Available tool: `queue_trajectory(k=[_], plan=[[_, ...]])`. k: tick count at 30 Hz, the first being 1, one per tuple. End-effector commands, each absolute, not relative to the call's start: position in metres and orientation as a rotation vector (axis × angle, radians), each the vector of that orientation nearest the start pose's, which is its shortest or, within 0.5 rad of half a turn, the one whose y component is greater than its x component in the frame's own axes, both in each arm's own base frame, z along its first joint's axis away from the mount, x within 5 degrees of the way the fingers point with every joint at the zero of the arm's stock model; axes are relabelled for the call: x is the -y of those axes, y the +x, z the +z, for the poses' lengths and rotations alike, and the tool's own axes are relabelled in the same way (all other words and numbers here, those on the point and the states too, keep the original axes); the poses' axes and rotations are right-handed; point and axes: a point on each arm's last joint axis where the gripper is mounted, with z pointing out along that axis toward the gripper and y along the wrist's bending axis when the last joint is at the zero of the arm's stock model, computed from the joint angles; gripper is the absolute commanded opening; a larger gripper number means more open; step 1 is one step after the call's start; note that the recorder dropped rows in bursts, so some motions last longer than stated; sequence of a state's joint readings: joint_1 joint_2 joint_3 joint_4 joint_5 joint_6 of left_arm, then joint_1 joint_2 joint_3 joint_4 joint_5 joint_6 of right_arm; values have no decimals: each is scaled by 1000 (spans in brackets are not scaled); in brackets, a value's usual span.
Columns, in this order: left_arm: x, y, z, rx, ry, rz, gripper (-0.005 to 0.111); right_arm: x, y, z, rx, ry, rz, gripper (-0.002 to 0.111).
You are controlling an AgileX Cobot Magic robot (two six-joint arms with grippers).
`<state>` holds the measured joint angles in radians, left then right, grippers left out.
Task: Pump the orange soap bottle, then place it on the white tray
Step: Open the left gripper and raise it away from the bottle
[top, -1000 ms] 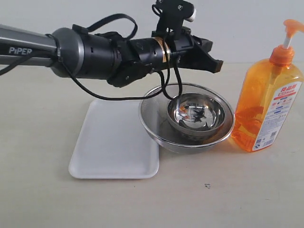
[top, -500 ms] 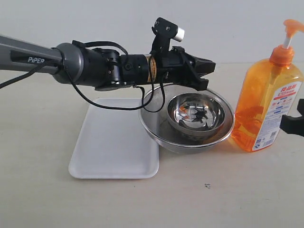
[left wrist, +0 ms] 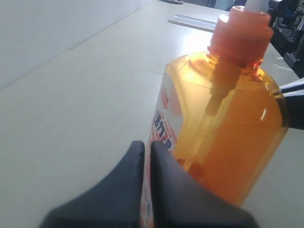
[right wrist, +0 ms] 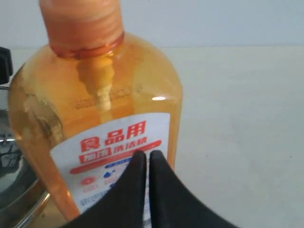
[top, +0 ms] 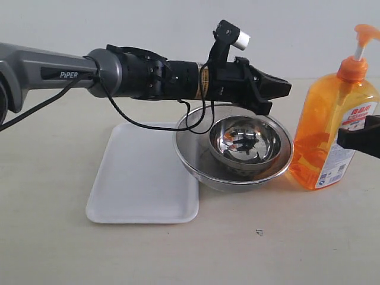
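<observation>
- The orange soap bottle [top: 334, 133] was seen standing upright on the table [top: 47, 249], at the far right of the scene.
- Its orange pump head [top: 366, 32] was raised high on a white stem.
- The bottle was placed just beside the steel bowls [top: 233, 151], on their right.
- A smaller bowl was nested inside the bigger one.
- The white tray [top: 142, 175] was laid flat on the table, left of the bowls, with its right edge tucked against the big bowl.
- The bottle was well apart from the tray, with the bowls between them.
- The left arm was stretched across from the left, above the tray and the bowls.
- The left gripper [top: 274, 90] was held in the air over the bowls and pointed at the bottle, not touching it.
- In the left wrist view, its two fingers [left wrist: 123, 190] were pressed together, with the bottle [left wrist: 223, 137] close in front.
- The right gripper [top: 359, 138] was seen at the right edge, in front of the bottle's label.
- In the right wrist view, its fingers [right wrist: 135, 187] were closed together too, right before the white label [right wrist: 111, 159].
- Nothing was held by either gripper.
</observation>
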<state>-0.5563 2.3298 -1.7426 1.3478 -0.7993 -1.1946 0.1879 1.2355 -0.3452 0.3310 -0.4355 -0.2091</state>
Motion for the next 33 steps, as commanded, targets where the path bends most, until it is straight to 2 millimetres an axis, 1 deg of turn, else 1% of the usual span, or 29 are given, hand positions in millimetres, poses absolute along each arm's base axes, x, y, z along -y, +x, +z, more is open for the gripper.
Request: queue_trajectory(k=[1,5,8,12,16,21,25,29,33], plan=[[332,400,187,-1540,1100,-1082,5,-25,218,206,-1927,5,4,0],[341,397,185,-1534,1115,-1068,5,-25,220,206,-1913,12,-9,0],[345,400,182,-1538,1108,-1050,5,-25,221,204,-1916,12,-14,0],[349,403,180,-1535,1094,-1100,5,-24,222,203,-1913,-4,-30,0],[354,399,177,-1523,1125,-1124,5,-23,225,209,-1879,5,-56,0],[356,393,178,-1499,1168,-1176,5,-24,235,222,-1863,-35,-71,0],[356,389,179,-1471,1199,-1211,5,-14,243,231,-1862,7,-91,0],[356,386,180,-1451,1220,-1241,5,-7,246,234,-1879,15,-113,0],[362,379,180,-1438,1249,-1271,5,-7,246,234,-1882,10,-113,0]])
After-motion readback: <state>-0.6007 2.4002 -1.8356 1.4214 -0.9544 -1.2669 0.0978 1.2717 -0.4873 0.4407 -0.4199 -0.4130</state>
